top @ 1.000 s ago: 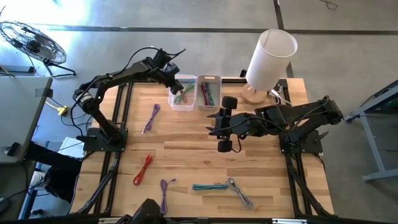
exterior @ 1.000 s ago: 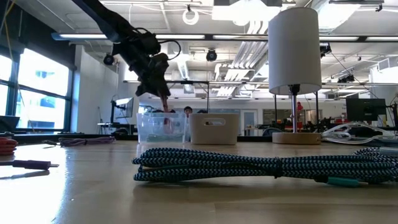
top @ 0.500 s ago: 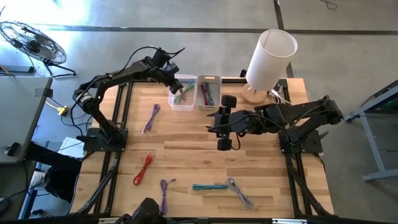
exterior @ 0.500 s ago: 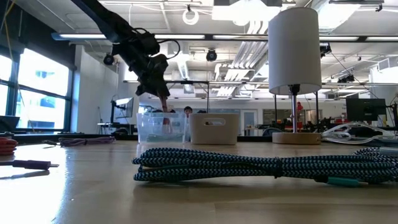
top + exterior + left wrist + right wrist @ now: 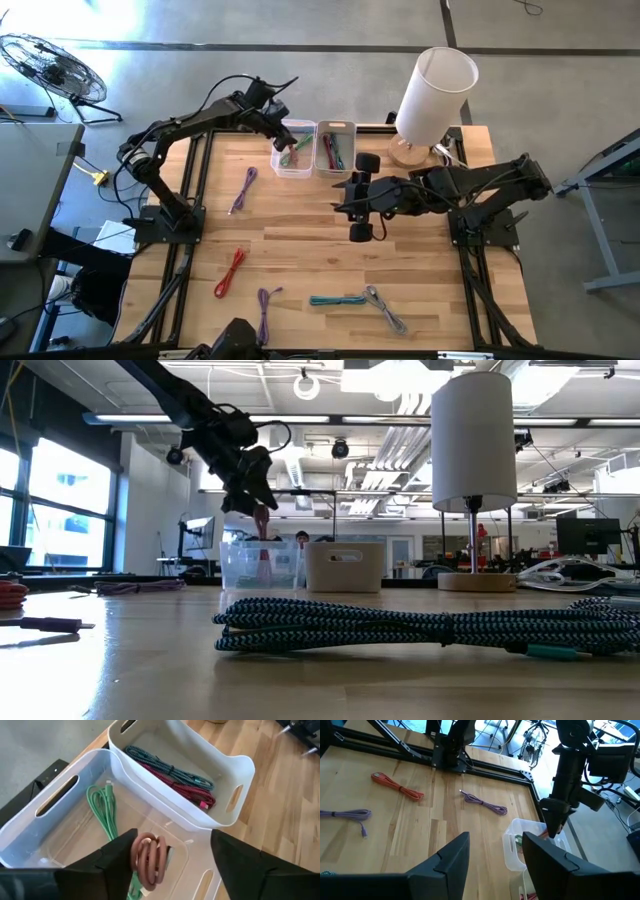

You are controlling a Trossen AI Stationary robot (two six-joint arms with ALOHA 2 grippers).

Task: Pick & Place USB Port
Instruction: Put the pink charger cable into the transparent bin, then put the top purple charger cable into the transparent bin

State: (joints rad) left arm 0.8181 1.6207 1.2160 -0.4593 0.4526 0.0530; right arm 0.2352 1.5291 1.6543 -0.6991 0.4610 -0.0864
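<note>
My left gripper (image 5: 286,140) (image 5: 170,865) stands open over the clear bin (image 5: 291,152) (image 5: 60,800) at the table's far side. A coiled pinkish-brown USB cable (image 5: 148,860) (image 5: 262,538) hangs between its fingers, just above the bin. A green cable (image 5: 102,807) lies on the bin's floor. Beside it, the white bin (image 5: 335,147) (image 5: 220,765) holds teal and red cables. My right gripper (image 5: 340,197) (image 5: 495,860) hovers open and empty over the table's middle, to the right of the bins. My left gripper points down into the clear bin with its fingers spread on either side of the pinkish coil. The coil sits close beside one finger (image 5: 120,862). I cannot tell whether it touches that finger.
Loose cables lie on the table: purple (image 5: 243,190), red (image 5: 230,272), purple (image 5: 266,303), teal (image 5: 337,299) and grey (image 5: 386,309). A white lamp (image 5: 430,100) stands at the far right corner.
My left gripper has opened above the clear bin and let go of the pinkish coil, which now hangs loose between the spread fingers.
</note>
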